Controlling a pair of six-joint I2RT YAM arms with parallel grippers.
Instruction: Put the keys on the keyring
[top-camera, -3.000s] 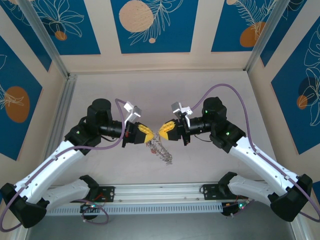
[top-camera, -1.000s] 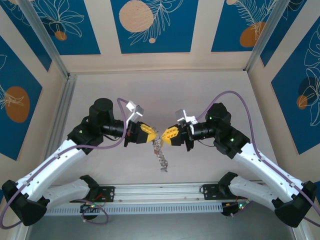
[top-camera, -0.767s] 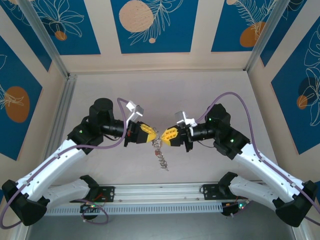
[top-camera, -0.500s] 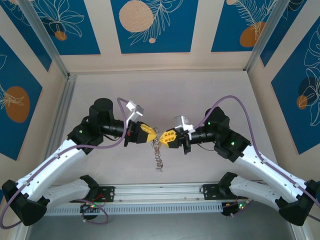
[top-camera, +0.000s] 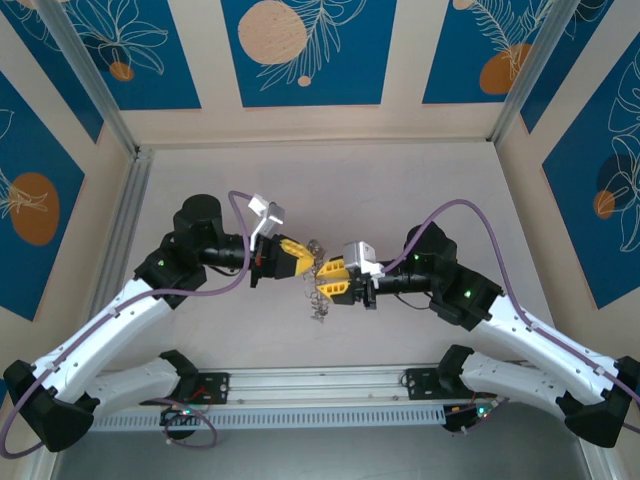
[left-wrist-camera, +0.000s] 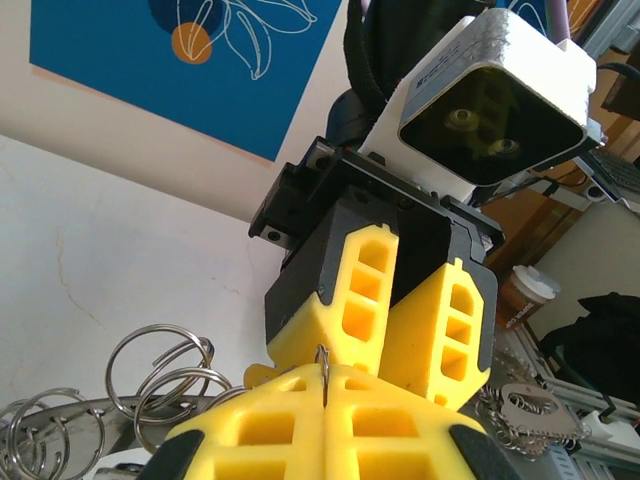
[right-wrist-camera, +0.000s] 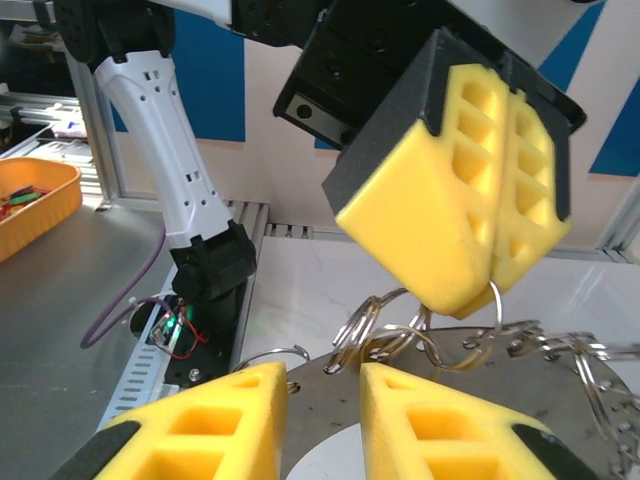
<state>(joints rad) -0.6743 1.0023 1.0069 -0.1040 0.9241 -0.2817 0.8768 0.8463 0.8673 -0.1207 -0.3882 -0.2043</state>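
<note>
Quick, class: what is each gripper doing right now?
Left gripper: shut on a small loop of the keyring.
Right gripper: slightly open, jaws apart over the keyring, holding nothing.

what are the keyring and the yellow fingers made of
Keyring: looks like metal, silver-grey and shiny, with thin wire loops catching glints. Left gripper's fingers: yellow, matte, moulded with hollow cells; probably plastic or soft rubbery print, can't tell which.
</note>
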